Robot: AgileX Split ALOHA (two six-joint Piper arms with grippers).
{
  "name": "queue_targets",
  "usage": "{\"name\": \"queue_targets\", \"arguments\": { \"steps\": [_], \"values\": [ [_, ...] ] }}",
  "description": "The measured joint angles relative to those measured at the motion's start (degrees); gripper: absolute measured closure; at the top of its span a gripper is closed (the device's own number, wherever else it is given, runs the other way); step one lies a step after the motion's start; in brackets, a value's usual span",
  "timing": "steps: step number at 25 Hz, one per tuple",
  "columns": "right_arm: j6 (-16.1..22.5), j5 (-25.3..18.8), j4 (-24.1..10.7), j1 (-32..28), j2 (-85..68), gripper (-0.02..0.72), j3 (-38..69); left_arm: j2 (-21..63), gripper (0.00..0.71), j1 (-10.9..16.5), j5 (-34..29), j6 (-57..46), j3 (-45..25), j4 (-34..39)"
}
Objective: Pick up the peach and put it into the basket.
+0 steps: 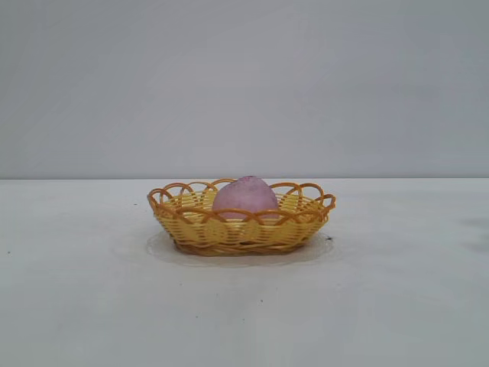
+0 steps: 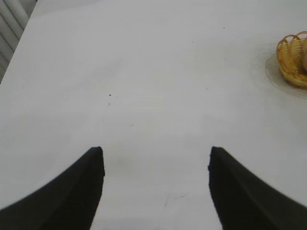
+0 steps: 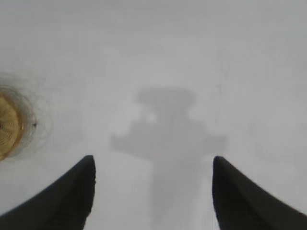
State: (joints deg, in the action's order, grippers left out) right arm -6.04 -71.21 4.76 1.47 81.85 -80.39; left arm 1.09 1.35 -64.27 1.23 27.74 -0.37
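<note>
The pink-mauve peach (image 1: 244,198) lies inside the yellow woven basket (image 1: 191,226) at the middle of the white table. Neither arm shows in the exterior view. In the left wrist view my left gripper (image 2: 156,153) is open over bare table, nothing between its dark fingers, and the basket (image 2: 290,57) sits far off at the picture's edge with a sliver of the peach (image 2: 305,61). My right gripper (image 3: 153,162) is also open and empty above the table, well away from the basket (image 3: 8,125), which is cut off by the frame edge.
A white table (image 1: 397,290) spreads around the basket, with a pale wall behind it. The right arm's shadow (image 3: 168,134) falls on the tabletop. A ribbed grey surface (image 2: 12,24) lies past the table edge in the left wrist view.
</note>
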Motion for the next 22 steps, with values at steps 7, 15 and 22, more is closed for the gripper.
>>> {"name": "queue_targets", "arguments": {
  "steps": [7, 15, 22],
  "values": [
    [0.36, -0.25, -0.33, 0.0, -14.76, 0.261, 13.15, 0.0, 0.296, 0.0, 0.0, 0.0, 0.0, 0.0],
    [0.36, -0.76, 0.02, 0.0, -36.09, 0.261, 28.58, 0.0, 0.296, 0.0, 0.0, 0.0, 0.0, 0.0],
    [1.61, -0.47, 1.83, 0.0, -57.04, 0.261, 42.1, 0.0, 0.296, 0.0, 0.0, 0.0, 0.0, 0.0]
  ]
}}
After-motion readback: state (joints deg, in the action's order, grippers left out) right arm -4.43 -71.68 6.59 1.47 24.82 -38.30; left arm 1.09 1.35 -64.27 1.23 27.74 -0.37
